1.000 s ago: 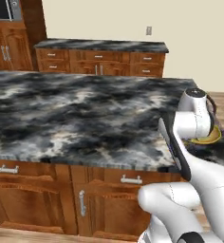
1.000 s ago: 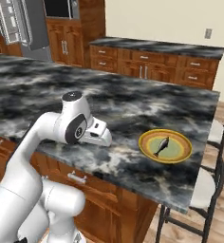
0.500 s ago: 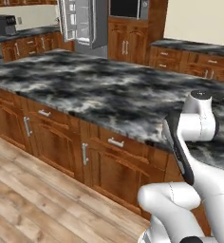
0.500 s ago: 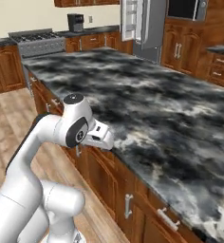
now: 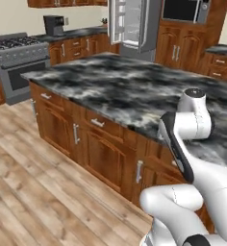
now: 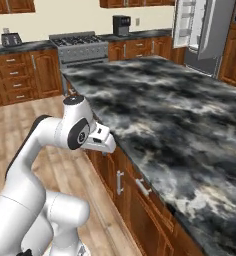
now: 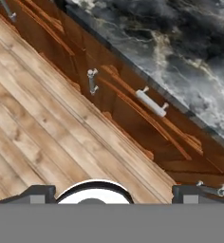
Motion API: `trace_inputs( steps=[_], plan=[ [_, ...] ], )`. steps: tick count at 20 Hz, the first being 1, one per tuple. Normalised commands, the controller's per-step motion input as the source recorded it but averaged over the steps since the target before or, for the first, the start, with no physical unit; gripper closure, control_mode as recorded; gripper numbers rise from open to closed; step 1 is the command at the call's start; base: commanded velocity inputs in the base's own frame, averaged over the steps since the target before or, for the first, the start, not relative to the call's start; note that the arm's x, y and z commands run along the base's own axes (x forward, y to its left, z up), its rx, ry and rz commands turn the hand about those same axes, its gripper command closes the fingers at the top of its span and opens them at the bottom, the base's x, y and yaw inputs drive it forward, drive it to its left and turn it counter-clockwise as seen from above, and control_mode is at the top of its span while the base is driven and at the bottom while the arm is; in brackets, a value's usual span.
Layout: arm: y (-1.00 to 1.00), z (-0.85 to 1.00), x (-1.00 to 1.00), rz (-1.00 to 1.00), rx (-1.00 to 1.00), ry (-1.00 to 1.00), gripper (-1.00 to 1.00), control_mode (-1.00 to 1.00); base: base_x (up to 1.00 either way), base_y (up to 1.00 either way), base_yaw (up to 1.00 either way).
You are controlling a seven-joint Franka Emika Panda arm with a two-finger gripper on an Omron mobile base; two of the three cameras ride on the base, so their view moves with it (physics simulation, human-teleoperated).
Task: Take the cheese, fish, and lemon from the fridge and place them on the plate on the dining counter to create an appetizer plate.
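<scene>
Two fridge (image 5: 134, 26) doors stand open across the kitchen; a second ago the views faced the plate with the fish on it, so the base has swung round toward the fridge for cheese or lemon. White shelves visible, contents too small to tell. End effector (image 7: 113, 193) released, empty, beside the island (image 6: 180, 120) edge.

Arm folded close to base, jaws standing wide and holding nothing.

The white arm (image 6: 35, 150) is rising from the base, bending at the elbow and carrying the hand low in front of the shoulder. The gripper (image 7: 113, 192) is pointing downward, its two dark fingertips (image 7: 35, 193) sitting far apart with nothing between them.
</scene>
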Motion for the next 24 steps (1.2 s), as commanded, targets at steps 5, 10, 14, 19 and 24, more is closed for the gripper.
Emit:
trace_inputs(
  steps=[5,10,14,19,24],
  plan=[
    [0.00,0.00,0.00,0.00,0.00,0.00,-1.00,1.00,1.00,1.00,-0.13],
    [0.00,0.00,0.00,0.00,0.00,0.00,-1.00,1.00,1.00,1.00,-0.27],
    [0.00,0.00,0.00,0.00,0.00,0.00,-1.00,1.00,0.87,1.00,-0.31],
    [0.00,0.00,0.00,0.00,0.00,0.00,-1.00,1.00,0.65,1.00,-0.31],
    [0.00,0.00,0.00,0.00,0.00,0.00,-1.00,1.00,0.44,1.00,-0.28]
  ],
)
